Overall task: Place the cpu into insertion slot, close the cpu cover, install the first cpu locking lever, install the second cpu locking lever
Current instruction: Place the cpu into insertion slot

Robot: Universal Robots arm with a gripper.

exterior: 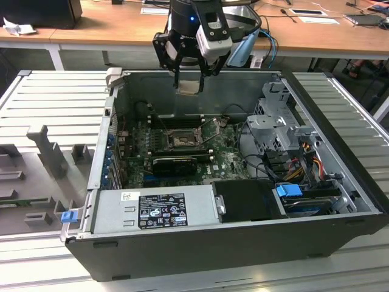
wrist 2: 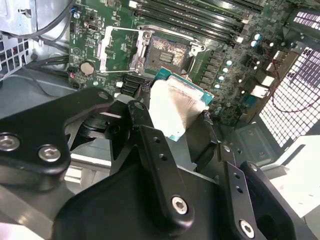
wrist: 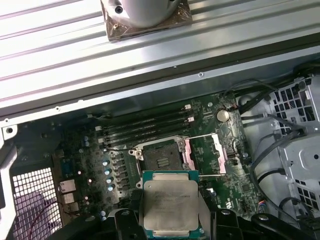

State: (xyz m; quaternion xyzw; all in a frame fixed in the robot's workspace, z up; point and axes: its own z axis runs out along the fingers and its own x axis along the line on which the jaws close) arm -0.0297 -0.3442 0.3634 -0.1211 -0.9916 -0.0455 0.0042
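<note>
Cpu (wrist: 170,202): flat square chip with a dull grey metal top and a pale green board edge showing around it. The gripper (exterior: 190,78) has closed narrowly on its opposite edges. It hangs in the air over the open computer case (exterior: 243,243), near the far wall in the exterior view.

Insertion slot (wrist: 161,161): black square below the chip and apart from it, contact field exposed. Cpu cover (wrist: 190,152): swung open to one side of the slot.

The case holds:
- a green motherboard (exterior: 225,161)
- long black memory slots (wrist: 145,127) just beside the socket
- a grey power supply (exterior: 152,210) along the near wall
- a drive cage (exterior: 279,121) and cables at the exterior view's right

The case sits on a ribbed grey worktop (exterior: 55,97).
</note>
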